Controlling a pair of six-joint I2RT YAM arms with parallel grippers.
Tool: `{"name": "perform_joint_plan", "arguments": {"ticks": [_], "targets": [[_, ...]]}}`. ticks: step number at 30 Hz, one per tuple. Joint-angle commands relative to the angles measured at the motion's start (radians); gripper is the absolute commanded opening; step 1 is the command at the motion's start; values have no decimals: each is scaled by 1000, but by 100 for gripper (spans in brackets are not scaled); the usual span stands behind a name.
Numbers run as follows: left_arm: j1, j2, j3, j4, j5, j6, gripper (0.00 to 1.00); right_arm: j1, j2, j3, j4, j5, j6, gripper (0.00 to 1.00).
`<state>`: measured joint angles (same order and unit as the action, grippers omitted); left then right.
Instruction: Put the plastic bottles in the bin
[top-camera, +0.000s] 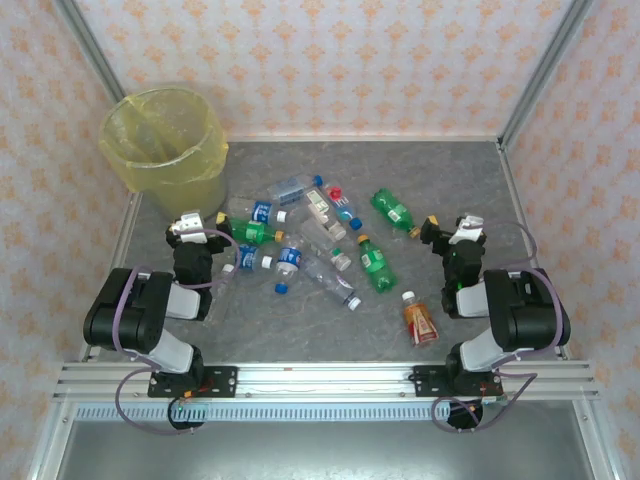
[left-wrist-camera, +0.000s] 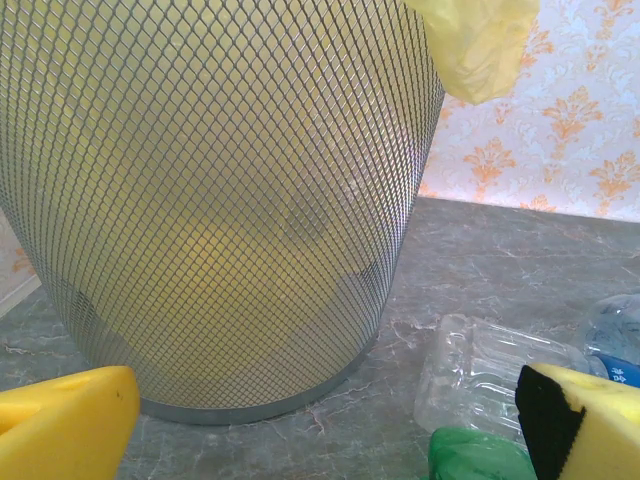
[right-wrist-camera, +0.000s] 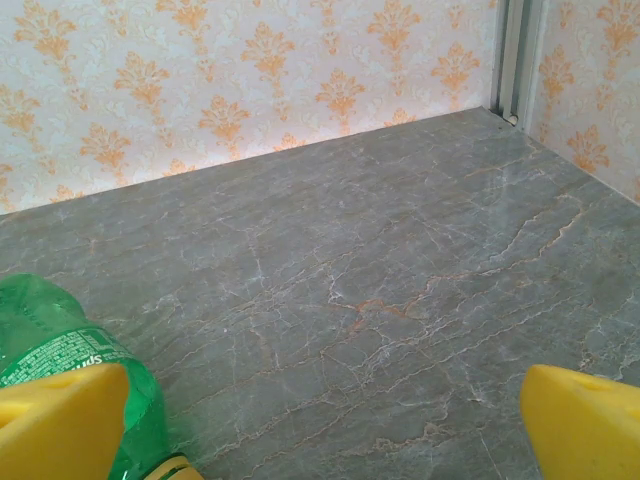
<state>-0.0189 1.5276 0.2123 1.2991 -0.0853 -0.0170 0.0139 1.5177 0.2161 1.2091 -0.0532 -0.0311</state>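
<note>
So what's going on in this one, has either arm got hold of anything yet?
Not yet. The plastic bottles lie scattered across the middle of the table, and neither arm holds one. The left gripper is open, low and facing the mesh wall of the bin in the far left corner. The right gripper is open too, with a green bottle lying just by its left finger. An orange-red bottle sits nearest the right arm's base.

Bright, even, diffuse light from overhead, shadows faint and soft, no harsh glare, top view sharp, wrist views slightly soft with close yellow pads (left-wrist-camera: 60, 425) blurred.
</note>
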Motion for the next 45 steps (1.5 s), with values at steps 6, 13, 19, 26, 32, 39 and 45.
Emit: {"name": "perform_joint_plan", "arguments": {"ticks": [6,13,19,26,32,39,45], "targets": [[2,6,-8,40,12,17,100,-1,1,21,10,-4,-6,100],[2,7,-5,34,9,15,100,0,1,22,8,-4,-6,100],[2,8,-5,35,10,15,100,-1,1,22,8,-4,-7,100],[2,8,-3,31,9,14,100,-1,1,21,9,-4,-6,100],[20,6,8,9,27,-6,100,0,1,23,4,-4,-7,100],[17,-179,89,-301,-72,-59,100,5,-99,57,-147,112,41,100],[19,-381,273,-800,-115,-306,100,4,-283,118,-421,183,175,100]]}}
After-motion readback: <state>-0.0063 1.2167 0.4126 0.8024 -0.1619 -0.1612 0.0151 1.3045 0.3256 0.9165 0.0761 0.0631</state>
